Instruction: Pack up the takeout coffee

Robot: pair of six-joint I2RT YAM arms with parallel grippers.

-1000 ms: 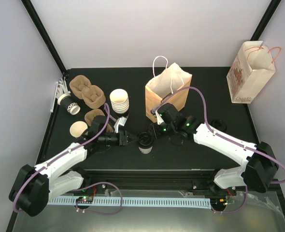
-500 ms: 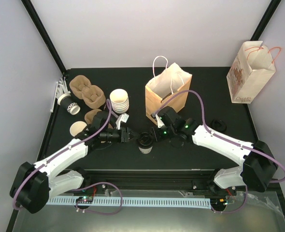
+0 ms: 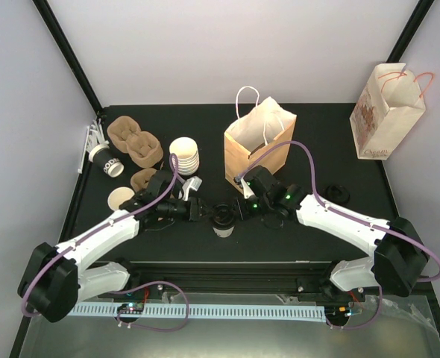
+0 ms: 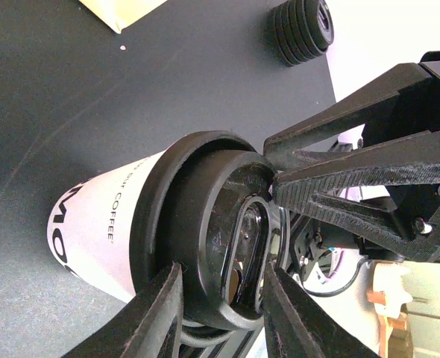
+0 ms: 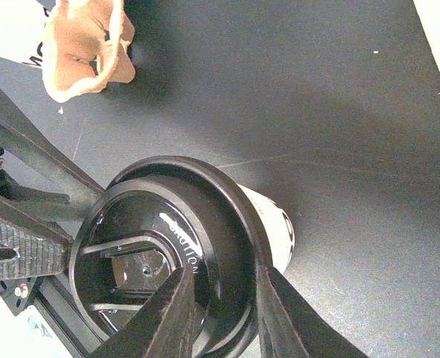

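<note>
One takeout coffee [image 3: 224, 218], a white cup with a black lid, stands at the table's front middle. My left gripper [image 3: 203, 211] comes in from the left and my right gripper [image 3: 239, 209] from the right, both meeting at its top. In the left wrist view the left gripper [image 4: 221, 272] clasps the raised part of the lid [image 4: 198, 224], one finger outside the rim and one on top. The right wrist view shows the right gripper [image 5: 221, 272] pinching the lid's [image 5: 160, 246] rim above the cup wall [image 5: 276, 224].
A brown paper bag [image 3: 259, 145] stands open just behind the cup. Another printed bag [image 3: 388, 112] stands at the back right. At the left are pulp carriers [image 3: 134, 142], a stack of white cups [image 3: 184, 155], a lying lidded cup [image 3: 106, 160] and an open cup [image 3: 120, 199]. Spare lids [image 3: 338, 195] sit at the right.
My left gripper has moved right onto the cup's lid. The right gripper's fingers have narrowed on the lid rim. The cup stays where it was.
</note>
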